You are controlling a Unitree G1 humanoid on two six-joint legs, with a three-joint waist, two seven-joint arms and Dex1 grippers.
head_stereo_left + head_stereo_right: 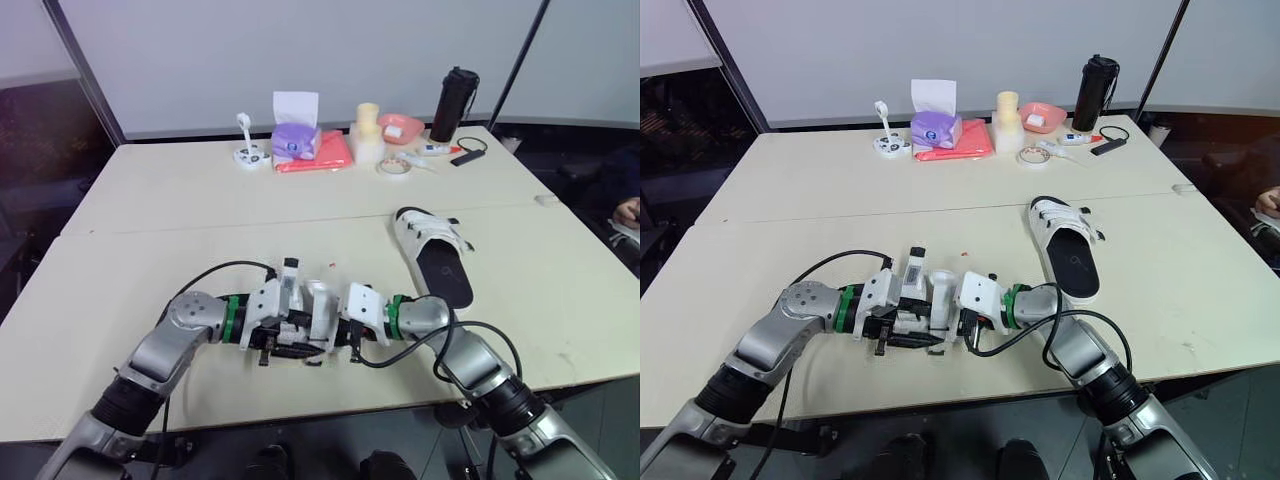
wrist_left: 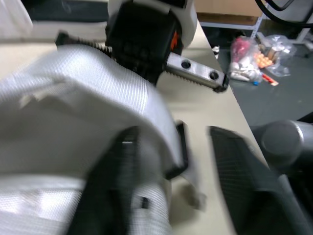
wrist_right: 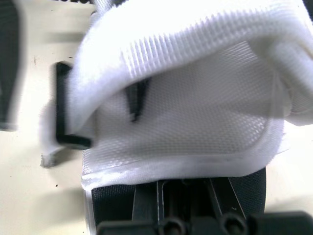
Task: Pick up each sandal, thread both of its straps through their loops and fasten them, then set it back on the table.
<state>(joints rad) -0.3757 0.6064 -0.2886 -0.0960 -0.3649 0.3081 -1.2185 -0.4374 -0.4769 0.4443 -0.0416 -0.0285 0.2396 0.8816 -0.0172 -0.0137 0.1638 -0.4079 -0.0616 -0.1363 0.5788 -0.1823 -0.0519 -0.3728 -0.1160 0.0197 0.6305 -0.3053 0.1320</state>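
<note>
Left claw: my left claw [image 1: 283, 343] is at the sandal from my left side; its two black fingers [image 2: 110, 191] stand spread with a gap of bare tabletop between them, and one of them sits tucked under the white mesh strap
Right claw: my right claw [image 1: 345, 335] meets the same sandal from my right side, facing the left claw; it is shut
Sandal in work: the sandal [image 1: 310, 318], white straps over a black footbed, lies between my two claws near the front edge of the tabletop [image 1: 180, 200]; I cannot tell whether it is lifted or resting
Strap: a broad white strap [image 3: 195, 98] arches over the footbed
Loop: a black rectangular loop [image 2: 180, 152] sits at the end of that strap, just beside my left claw
Second sandal: the second sandal [image 1: 432, 255] lies flat on the tabletop to my right, apart from both claws, its white straps across the end farther from me
Far edge: a purple tissue box [image 1: 295, 140], a pink bowl [image 1: 402, 127] and a black flask [image 1: 453, 105] stand in a row, well apart from both sandals
Right border: a person's hand [image 1: 628, 212] shows beyond the tabletop
</note>
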